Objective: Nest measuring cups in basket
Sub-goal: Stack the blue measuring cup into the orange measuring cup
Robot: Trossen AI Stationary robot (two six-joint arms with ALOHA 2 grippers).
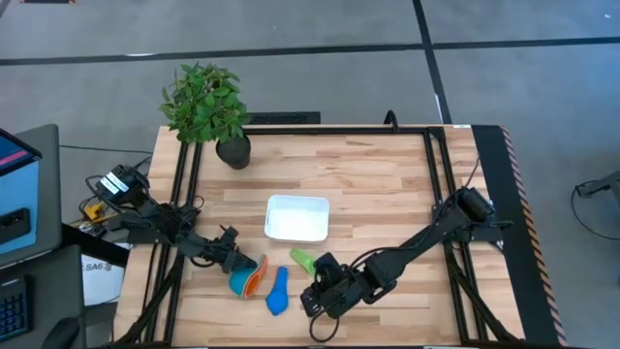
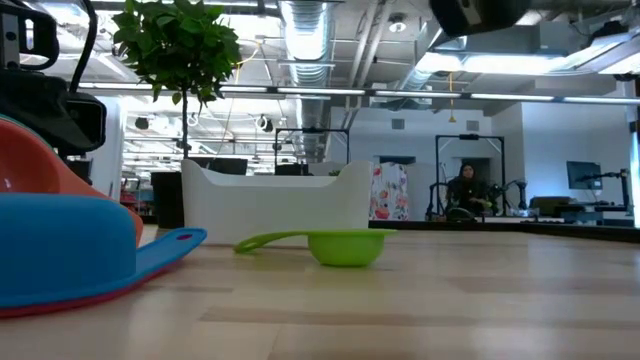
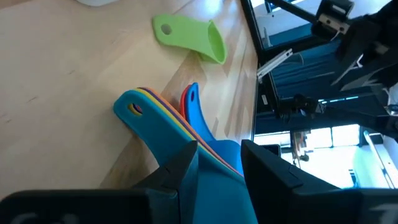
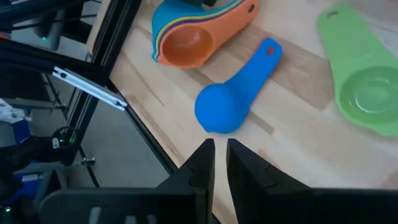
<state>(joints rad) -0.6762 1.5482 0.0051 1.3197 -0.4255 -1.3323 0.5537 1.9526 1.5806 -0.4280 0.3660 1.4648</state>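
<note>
Basket [image 1: 297, 217] first, as the landmark: one shallow white tray sits on the wooden table [image 1: 387, 184], and no cup shows inside it. One potted plant [image 1: 205, 105] stands well beyond the basket's far left corner.

Both arms reach in on the near side of the basket. The left gripper [image 1: 235, 260] is nearer-left of the basket and pinches the stack of nested cups [image 1: 246, 277], lying on its side; the left wrist view shows its fingers [image 3: 180, 168] clamped over the light blue outer cup, with orange innermost in the right wrist view. The layers in that stack are too tight for a sure count, perhaps five.

The right gripper [image 1: 320, 297] is nearer-right of the basket, its fingers [image 4: 202, 162] nearly pressed together and holding nothing.

One blue cup [image 1: 278, 294] lies upside down between the two grippers, on the near side of the basket. Its bowl is toward the table's near edge and its handle points roughly toward the basket, so its long axis runs near to far. The right gripper is just beside its bowl and looks better placed to take it.

One green cup [image 1: 303, 260] sits upright just near of the basket's near edge, close to the right arm.
</note>
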